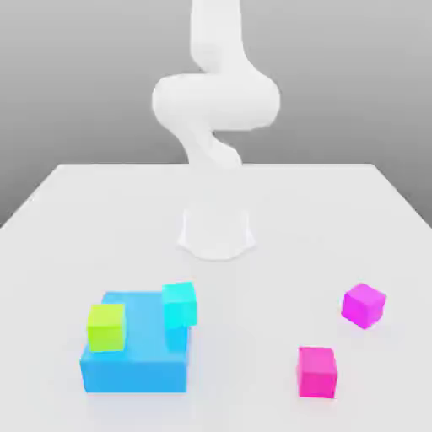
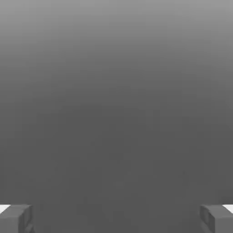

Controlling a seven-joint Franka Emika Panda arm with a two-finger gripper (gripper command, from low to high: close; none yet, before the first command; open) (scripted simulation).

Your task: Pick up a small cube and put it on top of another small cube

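The small hot-pink cube rests on the white table near its front edge, toward the exterior view's right. The small lime-green cube sits on top of a large flat blue block at the front on the exterior view's left. In the hand view my gripper is open: its two grey fingertips stand far apart with nothing between them, facing plain grey background. The white arm rises from its base and leaves the picture at the top.
A purplish magenta cube lies on the table a little behind the hot-pink one, further to the exterior view's right. A small cyan cube sits at the blue block's back corner, close to the lime-green cube.
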